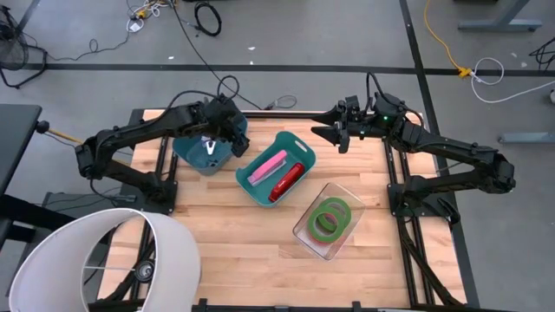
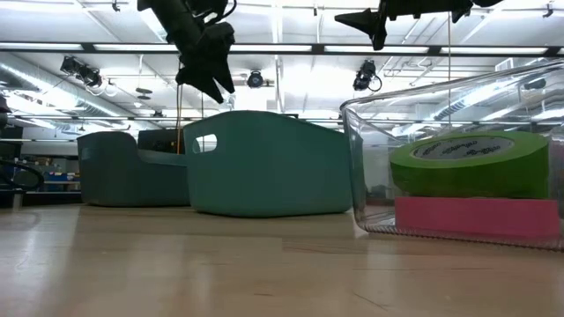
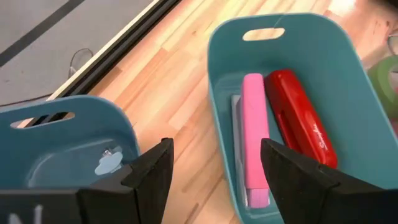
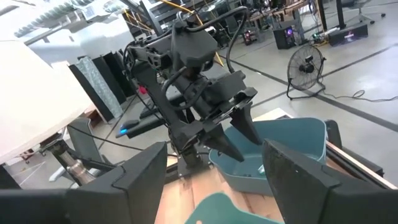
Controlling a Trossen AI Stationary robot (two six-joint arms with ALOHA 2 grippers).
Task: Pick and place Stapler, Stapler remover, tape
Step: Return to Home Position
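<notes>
Two pincers, both raised above the surface (image 1: 234, 234), fingers apart, nothing held.

High view: the left pincer (image 1: 211, 146) is seen directly over the blue bin (image 1: 186, 156). The teal bin (image 1: 289, 141), holding a pink stapler (image 1: 267, 166) and a red stapler (image 1: 288, 180), is placed just beside it, toward the right pincer (image 1: 322, 134). A clear container (image 1: 303, 234) with the green tape (image 1: 316, 222) is set well apart from both pincers. Low view: the green tape is stacked on the pink tape (image 2: 476, 216) inside the container, below the right pincer. Left wrist view: the fingers (image 3: 152, 171) are spread wide, with both staplers lying ahead of them. Right wrist view: the fingers (image 4: 140, 177) are spread, and the left pincer is seen beyond them, above the blue bin.
</notes>
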